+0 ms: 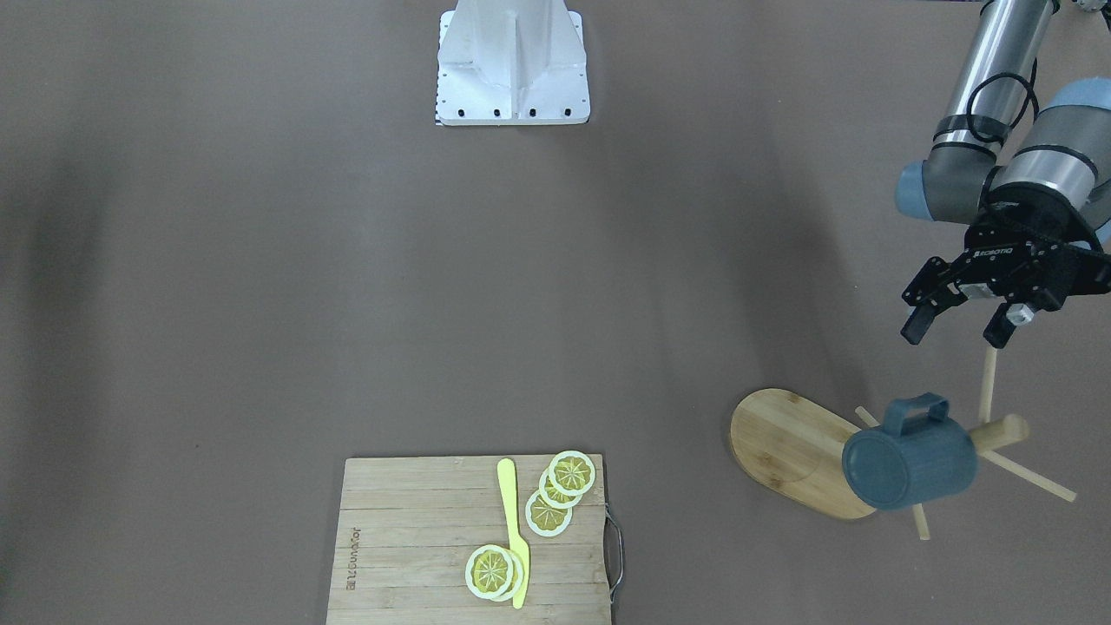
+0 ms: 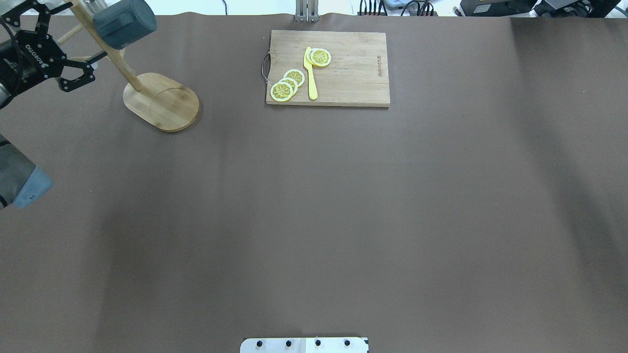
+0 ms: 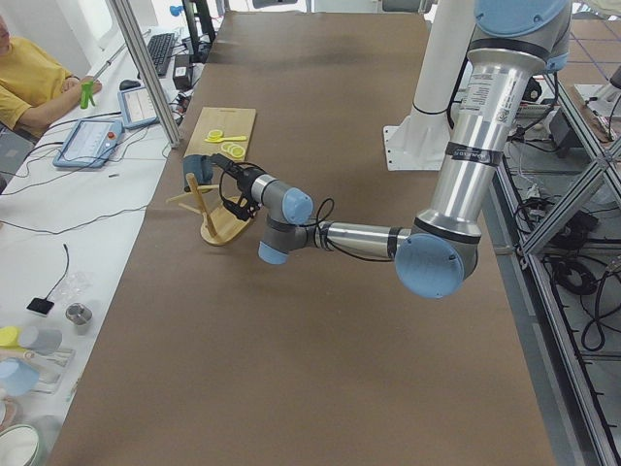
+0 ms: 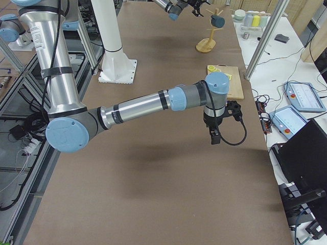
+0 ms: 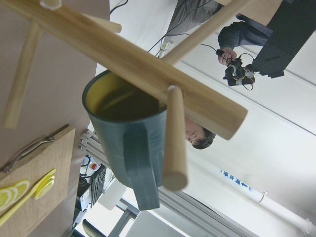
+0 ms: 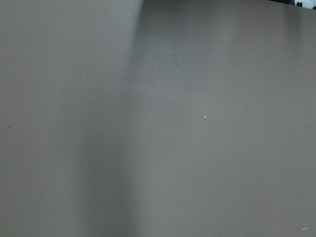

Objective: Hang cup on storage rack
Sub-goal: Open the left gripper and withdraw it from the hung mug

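Hanging on rack, cup; L gripper beside, wide open, empty; board w/ lemon slices well apart.

The right tool appeared only in the right-side view, its jaws too small to judge. The front view's bottom edge cut off the cutting board; the overhead's top edge clipped the storage rack.

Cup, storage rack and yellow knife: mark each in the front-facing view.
cup [image 1: 911, 469], exterior front-facing view, on its side wall.
storage rack [image 1: 785, 443], exterior front-facing view, on its oval base.
yellow knife [image 1: 508, 486], exterior front-facing view, on its handle.
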Robot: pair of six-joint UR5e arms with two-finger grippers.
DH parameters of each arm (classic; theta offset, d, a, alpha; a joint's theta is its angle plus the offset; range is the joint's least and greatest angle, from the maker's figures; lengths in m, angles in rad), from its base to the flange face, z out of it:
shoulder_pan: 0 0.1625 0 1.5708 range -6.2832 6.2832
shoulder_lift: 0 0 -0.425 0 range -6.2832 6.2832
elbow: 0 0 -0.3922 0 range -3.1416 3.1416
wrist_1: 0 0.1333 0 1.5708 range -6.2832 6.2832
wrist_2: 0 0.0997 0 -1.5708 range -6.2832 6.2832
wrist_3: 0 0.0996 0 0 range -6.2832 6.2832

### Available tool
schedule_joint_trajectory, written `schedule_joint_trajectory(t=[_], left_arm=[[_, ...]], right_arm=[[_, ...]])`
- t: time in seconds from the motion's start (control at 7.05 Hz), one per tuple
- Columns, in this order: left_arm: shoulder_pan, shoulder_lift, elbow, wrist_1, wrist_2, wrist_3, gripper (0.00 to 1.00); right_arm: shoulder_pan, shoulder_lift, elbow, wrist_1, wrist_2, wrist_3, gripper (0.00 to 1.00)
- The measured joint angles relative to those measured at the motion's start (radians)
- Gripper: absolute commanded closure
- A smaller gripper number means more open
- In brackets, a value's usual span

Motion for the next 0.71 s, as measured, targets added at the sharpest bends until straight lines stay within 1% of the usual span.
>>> schedule_joint_trajectory(t=[0.28,0.43,0.71], left_arm=[[-0.095,0.103,-0.011,0.020,-0.181,0.410,0.02],[-0.147,0.146,-0.011,0.066,-0.236,0.636,0.02],[-0.230,0.201,-0.035,0.279,-0.260,1.127,0.02]], right_arm=[[0.000,0.002,0.000,0.001,0.000,0.000,0.00],[0.000,0.003,0.000,0.001,0.000,0.000,0.00],[0.000,0.003,0.001,0.003,-0.001,0.000,0.00]])
